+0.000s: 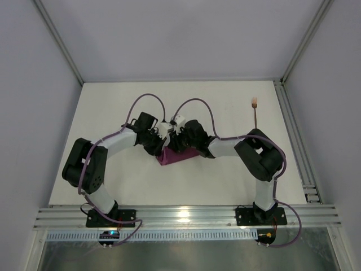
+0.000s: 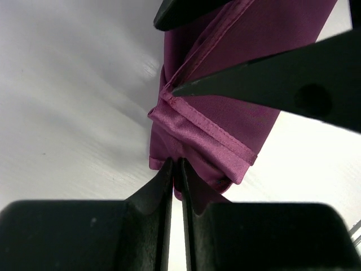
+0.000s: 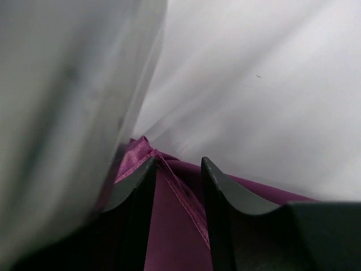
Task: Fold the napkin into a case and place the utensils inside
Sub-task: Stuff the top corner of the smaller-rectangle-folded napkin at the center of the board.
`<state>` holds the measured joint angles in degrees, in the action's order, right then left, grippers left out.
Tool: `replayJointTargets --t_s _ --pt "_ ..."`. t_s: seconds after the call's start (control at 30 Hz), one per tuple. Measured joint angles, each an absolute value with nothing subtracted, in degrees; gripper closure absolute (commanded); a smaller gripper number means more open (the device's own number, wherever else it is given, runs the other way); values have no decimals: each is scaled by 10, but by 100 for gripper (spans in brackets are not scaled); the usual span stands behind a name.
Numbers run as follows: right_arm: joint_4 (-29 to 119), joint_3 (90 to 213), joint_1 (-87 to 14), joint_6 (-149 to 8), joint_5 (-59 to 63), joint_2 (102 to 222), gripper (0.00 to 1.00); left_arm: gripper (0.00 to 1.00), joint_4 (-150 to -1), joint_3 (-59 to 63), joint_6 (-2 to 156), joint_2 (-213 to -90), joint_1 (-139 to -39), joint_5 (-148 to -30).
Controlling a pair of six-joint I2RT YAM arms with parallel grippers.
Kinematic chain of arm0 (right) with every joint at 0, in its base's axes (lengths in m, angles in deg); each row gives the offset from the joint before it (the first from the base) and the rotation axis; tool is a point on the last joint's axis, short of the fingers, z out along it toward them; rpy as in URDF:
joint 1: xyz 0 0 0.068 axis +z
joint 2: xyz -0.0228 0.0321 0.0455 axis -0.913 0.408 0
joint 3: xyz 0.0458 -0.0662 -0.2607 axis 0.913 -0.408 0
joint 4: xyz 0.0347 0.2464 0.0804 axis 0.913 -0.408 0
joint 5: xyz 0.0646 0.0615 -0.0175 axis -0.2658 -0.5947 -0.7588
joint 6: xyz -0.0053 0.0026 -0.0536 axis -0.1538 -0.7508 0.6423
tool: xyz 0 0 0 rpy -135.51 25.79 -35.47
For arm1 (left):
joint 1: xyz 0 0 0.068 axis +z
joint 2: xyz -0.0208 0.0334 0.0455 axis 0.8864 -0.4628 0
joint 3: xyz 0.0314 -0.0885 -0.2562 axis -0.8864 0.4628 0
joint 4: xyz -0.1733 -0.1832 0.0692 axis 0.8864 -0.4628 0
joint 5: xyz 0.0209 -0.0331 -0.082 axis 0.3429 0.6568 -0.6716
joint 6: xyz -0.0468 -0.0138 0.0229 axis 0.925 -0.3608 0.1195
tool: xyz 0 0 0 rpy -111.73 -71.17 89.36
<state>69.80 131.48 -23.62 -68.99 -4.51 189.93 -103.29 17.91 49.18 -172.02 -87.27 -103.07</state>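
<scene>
you had the napkin (image 1: 172, 157) at the middle of the table (image 1: 113, 113), the left gripper (image 2: 175, 161) at its left end, the right gripper (image 3: 177, 162) close beside the left one. the fork (image 1: 255, 112) lay well apart, behind and right.

Napkin (image 1: 176, 155) plain maroon-purple, hem same shade; fork (image 1: 255, 111) copper; table (image 1: 225, 175) white; arms (image 1: 113, 144) black-and-white; cables (image 1: 194, 101) purple.

A lab test cell: white table (image 1: 141, 186), aluminium rail frame (image 1: 186, 215), blank grey enclosure walls (image 1: 180, 39).

Left arm (image 1: 113, 144) and right arm (image 1: 228, 147) crowd the napkin (image 1: 175, 157); the fork (image 1: 255, 114) lies apart.
</scene>
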Motion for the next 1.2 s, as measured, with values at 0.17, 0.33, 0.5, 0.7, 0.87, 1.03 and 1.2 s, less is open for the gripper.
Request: replayJointTargets --t_s 0.17,0.33,0.5,0.7,0.87,1.03,1.2 --pt "703 1318 -239 -696 -61 1919 59 85 -1033 179 494 -1720 -875 -1029" --pt "712 1318 -246 -701 -77 1931 59 89 -1032 174 500 -1720 -876 -1020" --pt "736 1317 -249 -709 -101 1940 66 100 -1029 172 514 -1720 -875 -997" --pt "761 1314 -254 -726 -114 1948 87 100 -1026 156 526 -1731 -875 -981" --pt "778 1314 -258 -739 -117 1959 91 100 -1023 144 539 -1745 -873 -977" --pt "802 1314 -259 -756 -129 1971 94 100 -1011 126 557 -1754 -864 -976" --pt "827 1313 -258 -763 -144 1982 94 100 -1008 96 560 -1777 -862 -969"
